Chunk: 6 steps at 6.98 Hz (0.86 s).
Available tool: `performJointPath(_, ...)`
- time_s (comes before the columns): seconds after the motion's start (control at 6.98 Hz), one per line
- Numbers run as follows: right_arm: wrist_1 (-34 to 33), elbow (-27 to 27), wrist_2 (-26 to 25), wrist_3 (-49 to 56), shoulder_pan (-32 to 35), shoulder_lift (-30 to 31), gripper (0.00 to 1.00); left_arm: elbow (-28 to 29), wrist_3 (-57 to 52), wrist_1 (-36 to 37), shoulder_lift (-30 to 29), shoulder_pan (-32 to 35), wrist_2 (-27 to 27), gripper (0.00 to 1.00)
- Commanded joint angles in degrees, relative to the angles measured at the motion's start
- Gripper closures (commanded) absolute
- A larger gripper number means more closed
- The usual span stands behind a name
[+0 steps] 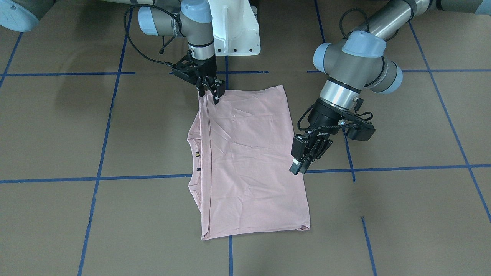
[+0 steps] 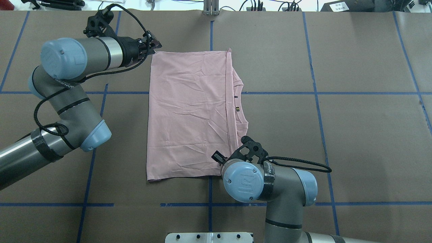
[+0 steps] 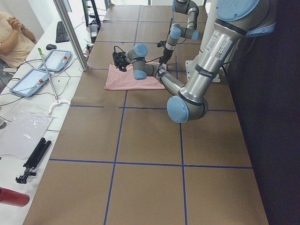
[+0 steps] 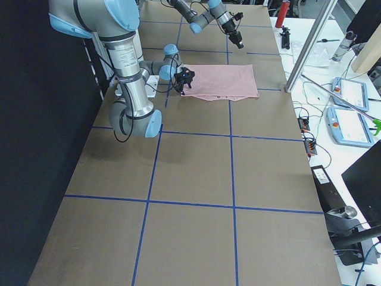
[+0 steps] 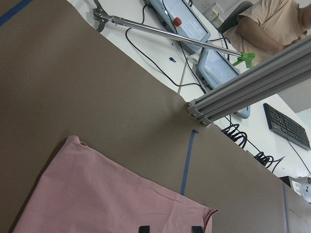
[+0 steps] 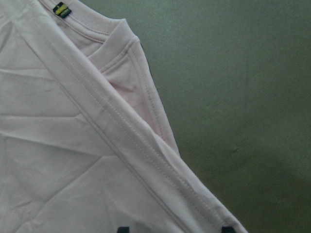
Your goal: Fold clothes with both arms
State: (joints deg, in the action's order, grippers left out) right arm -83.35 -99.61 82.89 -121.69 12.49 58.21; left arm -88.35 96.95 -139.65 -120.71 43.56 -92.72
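The pale pink T-shirt [image 1: 249, 153] lies folded flat on the brown table, plain side up, collar and a small dark tag [image 1: 197, 154] toward the robot's right. The dog print is hidden. It does not show in the overhead view [image 2: 189, 111] either. My left gripper [image 1: 300, 165] hangs above the shirt's far left corner [image 5: 73, 141], jaws apart and empty. My right gripper [image 1: 209, 92] is low at the near right corner, jaws wide apart on either side of the folded hem [image 6: 146, 165]. In the overhead view the right wrist [image 2: 243, 179] hides its fingers.
The white pedestal base [image 1: 236, 30] stands just behind the shirt's near edge. Blue tape lines [image 1: 134, 177] cross the table. An aluminium post [image 5: 243, 87] rises at the far edge, with tablets [image 3: 33, 79], cables and a seated person [image 3: 11, 37] beyond it.
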Motion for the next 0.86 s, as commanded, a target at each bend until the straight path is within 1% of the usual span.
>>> performJointPath(0.0, -0.1, -0.1, 0.1, 0.3, 0.0, -0.2, 1.00, -0.3, 0.4, 0.0, 0.1, 0.0, 0.0, 0.60)
performJointPath(0.57, 0.4, -0.7, 0.0, 0.6, 0.3, -0.3, 1.00, -0.8, 0.5, 0.0, 0.2, 0.0, 0.0, 0.60)
performJointPath(0.72, 0.5, -1.5, 0.0, 0.6, 0.3, -0.3, 1.00, -1.8, 0.6, 0.1, 0.3, 0.0, -0.1, 0.60)
